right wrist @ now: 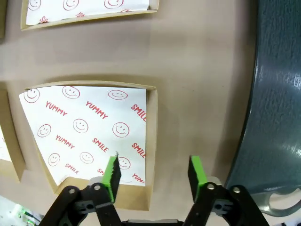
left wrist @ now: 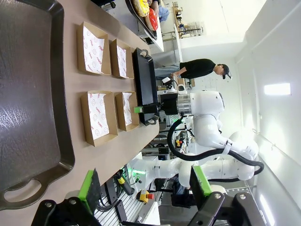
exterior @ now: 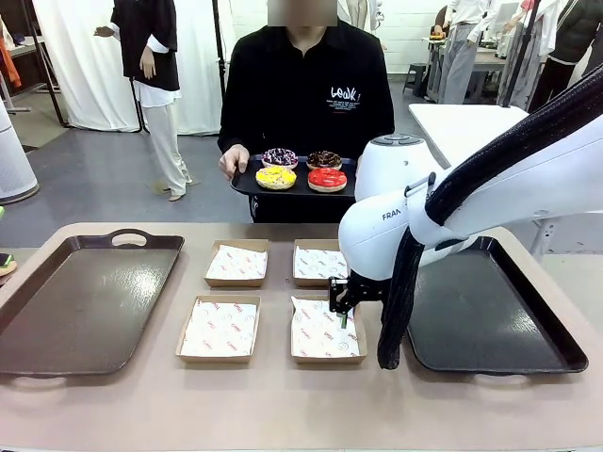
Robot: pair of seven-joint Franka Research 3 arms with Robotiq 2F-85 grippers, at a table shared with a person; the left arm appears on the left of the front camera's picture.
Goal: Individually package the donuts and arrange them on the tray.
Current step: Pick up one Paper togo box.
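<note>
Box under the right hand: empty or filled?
Empty: the box holds just its printed paper liner; the four donuts sit on the person's tray.

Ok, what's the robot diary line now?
right pincer: open, astride wall of near-right paper-lined brown cardboard box | left pincer: open | four iced ring donuts: on black tray held by person
</note>
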